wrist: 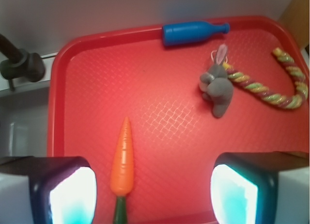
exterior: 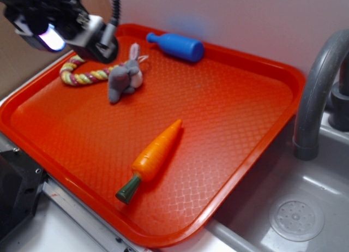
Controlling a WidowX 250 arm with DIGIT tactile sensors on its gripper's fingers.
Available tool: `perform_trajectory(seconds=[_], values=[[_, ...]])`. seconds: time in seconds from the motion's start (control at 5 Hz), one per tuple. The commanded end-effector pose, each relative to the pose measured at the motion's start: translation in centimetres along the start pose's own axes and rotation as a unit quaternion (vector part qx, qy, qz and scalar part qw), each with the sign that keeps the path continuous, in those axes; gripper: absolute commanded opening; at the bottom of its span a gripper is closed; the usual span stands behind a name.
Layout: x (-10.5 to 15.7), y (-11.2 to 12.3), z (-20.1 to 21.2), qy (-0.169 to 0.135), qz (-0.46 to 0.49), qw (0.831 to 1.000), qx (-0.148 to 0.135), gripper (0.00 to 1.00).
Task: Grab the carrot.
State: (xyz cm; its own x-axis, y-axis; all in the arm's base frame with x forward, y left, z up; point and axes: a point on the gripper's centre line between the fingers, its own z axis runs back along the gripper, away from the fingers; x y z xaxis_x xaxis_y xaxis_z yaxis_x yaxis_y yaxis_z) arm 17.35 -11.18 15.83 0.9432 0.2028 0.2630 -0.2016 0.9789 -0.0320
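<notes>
Here we record an orange-red plastic tray (exterior: 229,94) beside a grey sink (exterior: 305,192), with a grey faucet (exterior: 319,83) rising at the tray's sink-side edge. On the tray we find the carrot (exterior: 155,154), glossy orange, lying flat on its side in the half nearer the front edge, clear of every other item. In the exterior view its dark green stem (exterior: 128,190) points toward the front rim and its tip toward the tray's middle. In the wrist view the carrot (wrist: 123,158) lies just inside the left finger, stem toward the camera.

The gripper (wrist: 152,195) is empty; we see its two fingers (wrist: 232,192) set wide apart in the wrist view, with the carrot and tray showing between them. In the exterior view the gripper (exterior: 101,42) hangs above the tray's far left corner, well apart from the carrot.

Along the back edge we note a blue toy bottle (exterior: 177,46) on its side. Near the far left corner lies a striped rope bent in an open hook, and a small grey plush rabbit (exterior: 125,75) rests touching it
</notes>
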Motion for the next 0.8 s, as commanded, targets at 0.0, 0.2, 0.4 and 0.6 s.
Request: perform_trajectory(seconds=[0.0, 0.2, 0.4, 0.6], values=[[-1.0, -3.8, -4.2, 0.044, 0.02, 0.998, -0.031, 1.0], [-2.4, -4.7, -6.5, 0.068, 0.004, 0.998, -0.011, 1.0], [-4.1, -4.3, -8.2, 0.089, -0.003, 0.996, -0.004, 1.0], [-5.5, -4.3, -9.7, 0.106, -0.019, 0.994, 0.013, 1.0]])
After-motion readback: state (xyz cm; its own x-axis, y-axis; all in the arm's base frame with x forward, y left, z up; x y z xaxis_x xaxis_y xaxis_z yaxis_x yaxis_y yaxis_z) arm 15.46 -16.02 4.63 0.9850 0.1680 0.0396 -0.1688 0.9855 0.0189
